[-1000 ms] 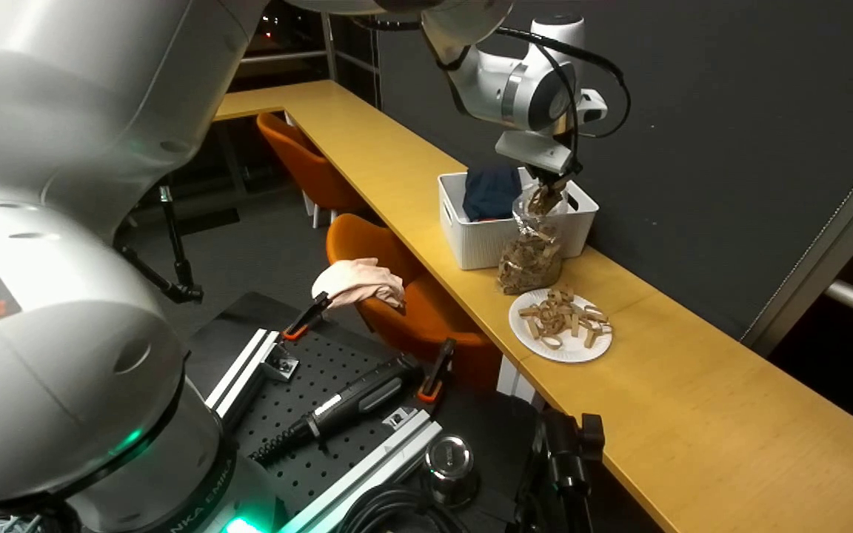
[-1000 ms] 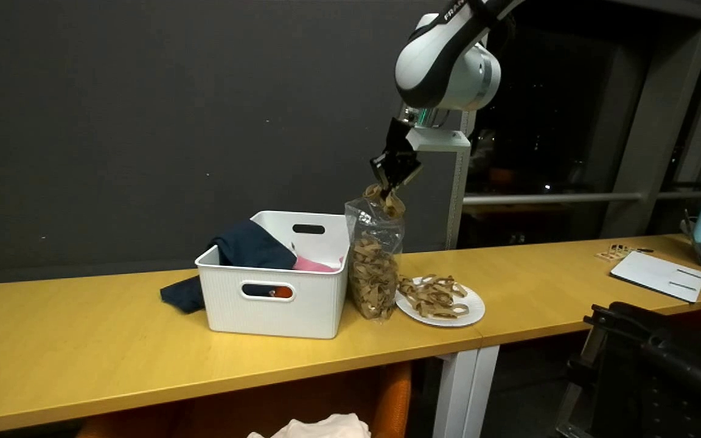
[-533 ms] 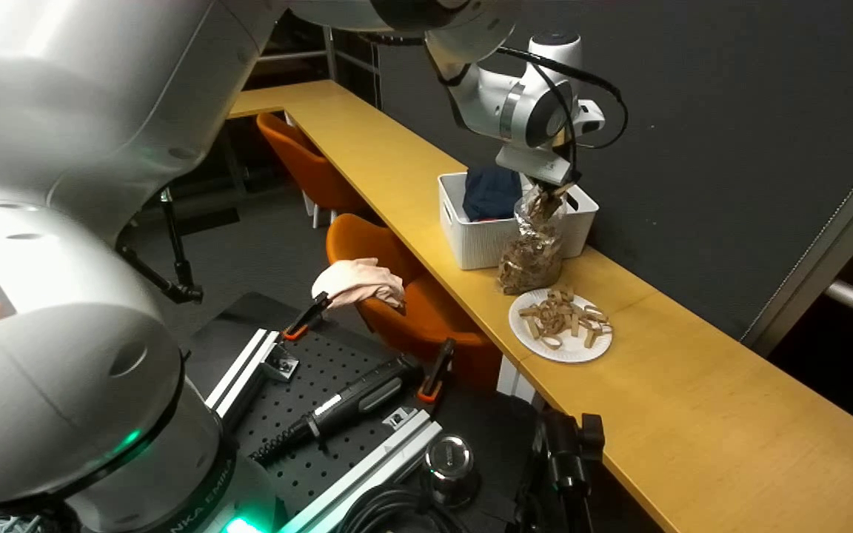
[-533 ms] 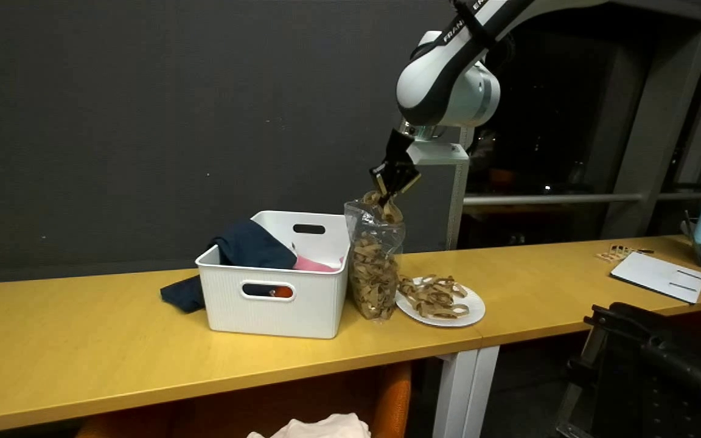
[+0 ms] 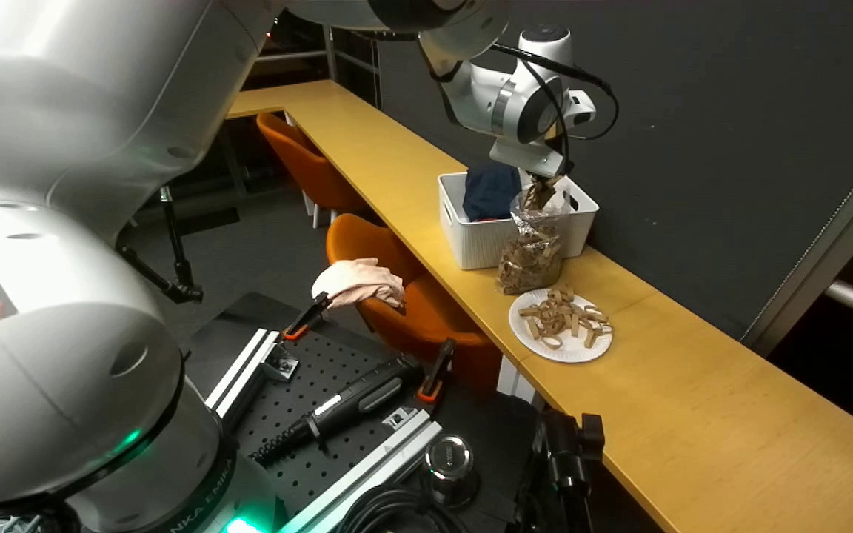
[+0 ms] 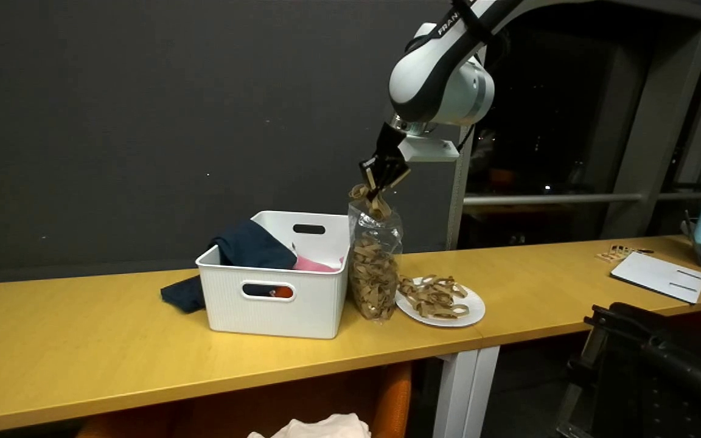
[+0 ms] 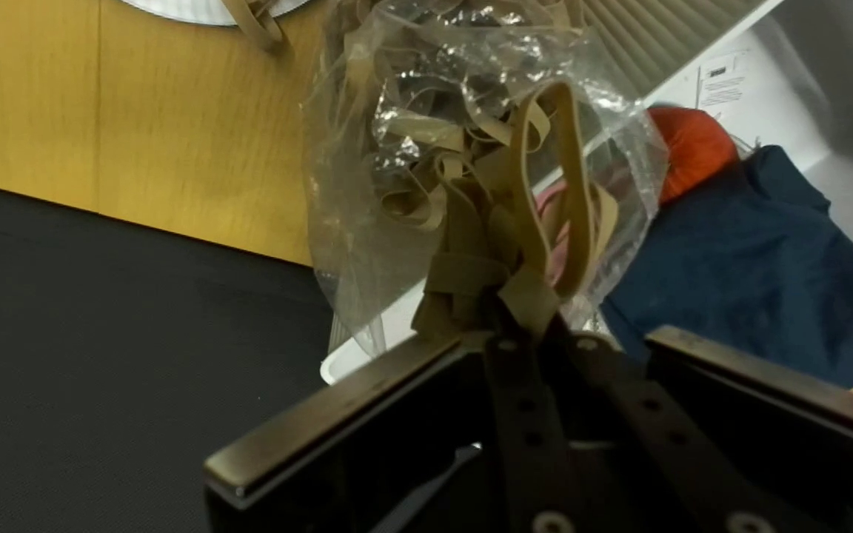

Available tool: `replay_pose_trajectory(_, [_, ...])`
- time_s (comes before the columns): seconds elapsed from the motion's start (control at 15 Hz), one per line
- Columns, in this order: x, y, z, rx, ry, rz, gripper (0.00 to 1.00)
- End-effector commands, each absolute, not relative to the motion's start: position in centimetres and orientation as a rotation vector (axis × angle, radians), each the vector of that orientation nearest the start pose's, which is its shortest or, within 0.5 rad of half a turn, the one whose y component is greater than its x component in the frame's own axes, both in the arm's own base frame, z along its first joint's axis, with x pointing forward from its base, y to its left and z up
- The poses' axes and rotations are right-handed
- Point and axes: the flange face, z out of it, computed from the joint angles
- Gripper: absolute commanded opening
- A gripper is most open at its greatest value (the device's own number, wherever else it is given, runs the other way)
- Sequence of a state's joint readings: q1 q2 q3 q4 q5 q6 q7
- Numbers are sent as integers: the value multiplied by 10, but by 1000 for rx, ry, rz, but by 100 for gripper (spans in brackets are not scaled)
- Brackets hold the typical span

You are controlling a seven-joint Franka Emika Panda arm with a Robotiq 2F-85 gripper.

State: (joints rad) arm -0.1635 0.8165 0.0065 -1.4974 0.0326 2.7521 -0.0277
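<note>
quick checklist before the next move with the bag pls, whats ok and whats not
1. Pincer shut on the bundle of tan looped bands: ok, pinched at the fingertips.
2. Clear plastic bag upright: ok, it stands in both exterior views.
3. Bag's mouth open: ok, spread wide in the wrist view.
4. Whole bundle below the bag's rim: not ok, some loops stick up above it in an exterior view.
5. Bag apart from the white round fluted plate: cannot tell, no clear gap shows.
6. Bag apart from the white ribbed plastic basket: cannot tell, they overlap in the views.
</note>
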Motion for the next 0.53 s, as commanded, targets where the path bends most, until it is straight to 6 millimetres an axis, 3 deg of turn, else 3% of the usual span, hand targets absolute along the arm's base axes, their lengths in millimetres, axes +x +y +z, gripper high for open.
replay_pose_trajectory(0.0, [746,-127,232,-3062,222,-766,2])
replay_pose_trajectory(0.47, [749,-134,213,-3079,212,-817,2])
